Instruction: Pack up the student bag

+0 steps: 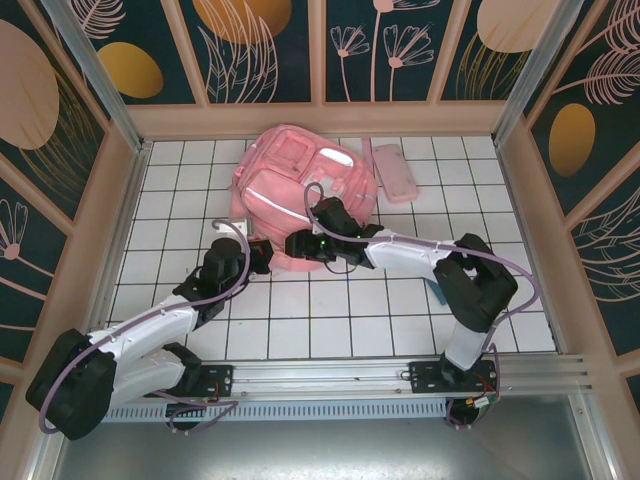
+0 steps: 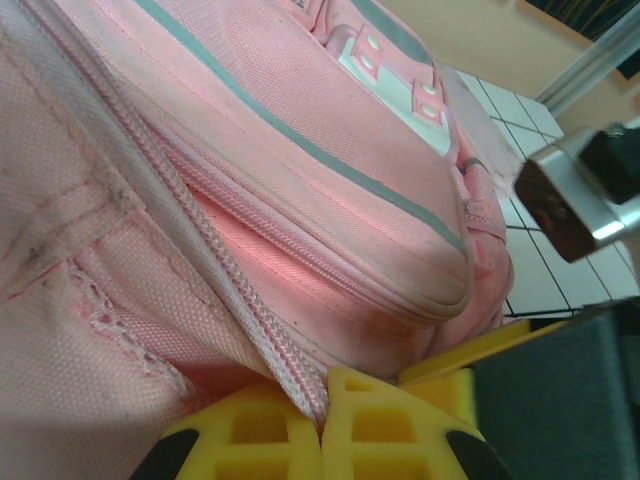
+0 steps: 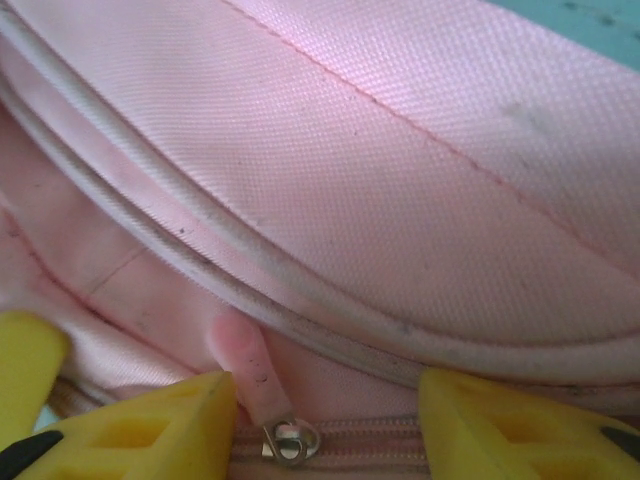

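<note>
The student bag (image 1: 300,185), a large pink backpack, lies at the back middle of the white tiled table. My left gripper (image 1: 262,256) is at its near left edge. In the left wrist view its yellow fingers (image 2: 270,430) are pressed together on the bag's zipper tape (image 2: 250,310). My right gripper (image 1: 303,245) is at the bag's near edge, just right of the left one. Its yellow fingertips (image 3: 160,420) stand apart. Between them lies the pink zipper pull (image 3: 245,365) on its metal slider (image 3: 290,440), close to the left fingertip. Neither fingertip pinches it.
A small flat pink pencil pouch (image 1: 393,170) lies just right of the bag near the back wall. Wooden walls with patterned panels enclose the table on three sides. The right arm's links (image 1: 470,285) cross the table's right half.
</note>
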Controlling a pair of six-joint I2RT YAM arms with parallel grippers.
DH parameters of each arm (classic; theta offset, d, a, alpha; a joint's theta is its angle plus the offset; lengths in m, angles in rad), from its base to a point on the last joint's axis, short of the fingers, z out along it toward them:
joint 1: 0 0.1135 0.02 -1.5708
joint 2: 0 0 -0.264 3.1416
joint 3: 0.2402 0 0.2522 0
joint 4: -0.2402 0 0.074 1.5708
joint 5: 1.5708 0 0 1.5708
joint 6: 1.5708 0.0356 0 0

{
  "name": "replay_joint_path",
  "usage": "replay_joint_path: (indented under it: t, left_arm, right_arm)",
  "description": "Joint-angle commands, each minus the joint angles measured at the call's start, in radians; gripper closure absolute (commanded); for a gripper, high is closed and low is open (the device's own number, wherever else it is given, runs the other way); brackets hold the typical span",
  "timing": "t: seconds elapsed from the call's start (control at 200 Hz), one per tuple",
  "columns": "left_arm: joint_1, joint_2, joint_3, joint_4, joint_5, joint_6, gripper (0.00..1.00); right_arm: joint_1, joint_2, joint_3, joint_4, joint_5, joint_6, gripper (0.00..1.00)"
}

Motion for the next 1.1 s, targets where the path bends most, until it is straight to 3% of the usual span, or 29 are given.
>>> replay_joint_path:
  t: [0.0, 0.135, 0.26, 0.385, 0.49, 1.096]
  left_arm:
    - [-0.003, -0.026, 0.045, 0.264, 0.073, 0.122, 1.00]
    - [-0.004, -0.017, 0.042, 0.254, 0.073, 0.134, 1.00]
    - [-0.004, -0.020, 0.031, 0.248, 0.054, 0.147, 1.00]
    - [-0.004, -0.029, 0.018, 0.238, 0.040, 0.159, 1.00]
    - [-0.003, -0.039, 0.007, 0.225, 0.021, 0.165, 1.00]
    - [-0.004, -0.087, 0.010, 0.089, -0.152, 0.136, 1.00]
  right_arm:
    - [0.026, 0.044, 0.046, -0.067, -0.013, -0.041, 0.47]
    - [0.022, 0.019, 0.086, -0.072, -0.107, -0.050, 0.54]
    - [0.000, -0.018, 0.075, -0.031, -0.193, -0.037, 0.77]
    - [-0.015, -0.065, 0.058, -0.051, -0.135, -0.049, 0.91]
    - [-0.025, -0.109, 0.047, -0.088, -0.048, -0.054, 0.98]
    - [-0.054, -0.247, -0.090, -0.280, 0.452, -0.091, 1.00]
